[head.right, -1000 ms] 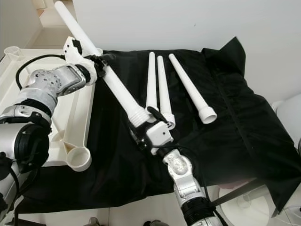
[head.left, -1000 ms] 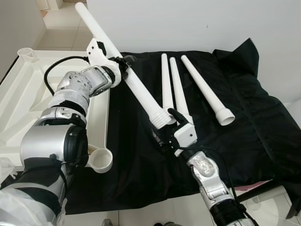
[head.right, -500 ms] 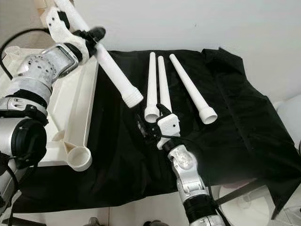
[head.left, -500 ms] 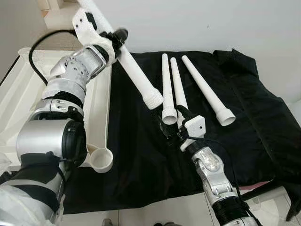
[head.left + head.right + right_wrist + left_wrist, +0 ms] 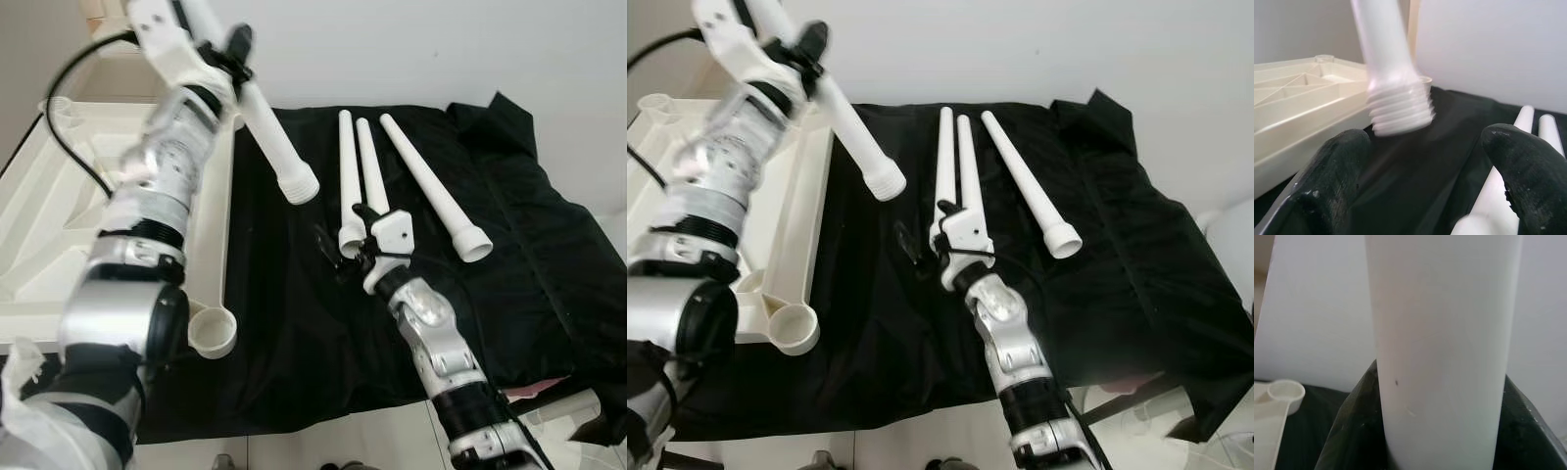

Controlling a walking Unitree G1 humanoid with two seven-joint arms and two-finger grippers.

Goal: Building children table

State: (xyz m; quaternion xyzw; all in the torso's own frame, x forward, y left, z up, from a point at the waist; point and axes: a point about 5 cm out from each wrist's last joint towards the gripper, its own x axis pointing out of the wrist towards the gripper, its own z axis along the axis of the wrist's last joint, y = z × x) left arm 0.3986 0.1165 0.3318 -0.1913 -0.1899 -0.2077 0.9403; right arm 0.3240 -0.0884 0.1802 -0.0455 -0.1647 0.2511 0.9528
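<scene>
Far left: upturned white table top [image 5: 59,211] lying flat, ribbed underside up, corner leg socket [image 5: 210,335] at near corner open and unfilled, second socket [image 5: 57,111] at far corner. Left end effector [image 5: 223,61] now lifted well above where it was a second ago, pinching the held leg [image 5: 266,125] partway up its shaft, fingers pressed onto it; threaded end [image 5: 299,186] swung off the black cloth [image 5: 294,323] and hanging free in air, pointing down and toward robot, no longer resting near right end effector. Taken as: leg picked up clear, next likely carried over to a socket on table top and screwed in, nothing mounted yet. Room: open cloth below threaded end, raised rim of table top [image 5: 221,235] just beside the swing path, wall close behind upper end of leg, so tilt room limited there. Centre: right end effector [image 5: 340,244] spread wide and holding nothing, drawn back from held leg, hovering low at wide ends of two spare legs [image 5: 345,176] lying side by side, one finger just beside them; bump risk if moved sideways. Right: third spare leg [image 5: 433,192] lying apart on cloth, flared end toward robot; bare cloth beyond it up to crumpled edge.
</scene>
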